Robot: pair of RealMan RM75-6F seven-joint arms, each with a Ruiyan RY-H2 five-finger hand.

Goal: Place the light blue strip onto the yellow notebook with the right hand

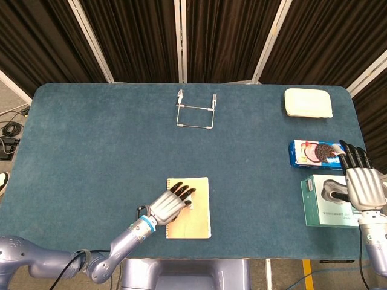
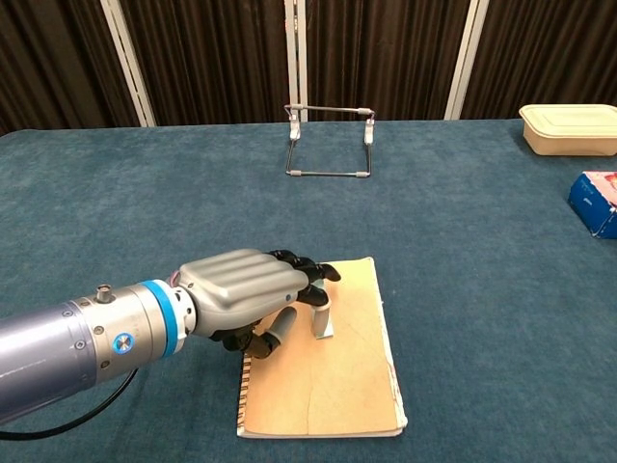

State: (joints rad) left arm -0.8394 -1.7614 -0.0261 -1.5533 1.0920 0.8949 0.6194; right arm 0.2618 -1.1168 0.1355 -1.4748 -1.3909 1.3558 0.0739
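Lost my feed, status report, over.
Left robot hand at light blue strip, its end on yellow notebook. Right robot hand open above teal box. Nothing in the way.

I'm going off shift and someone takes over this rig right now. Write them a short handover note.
Left hand: over the yellow notebook, fingers curled onto the light blue strip, not gripping it.
Right hand: open, holding nothing, at the table's right edge.
Done: the strip touches the notebook.
Left: withdraw. Note that the task named the right hand.
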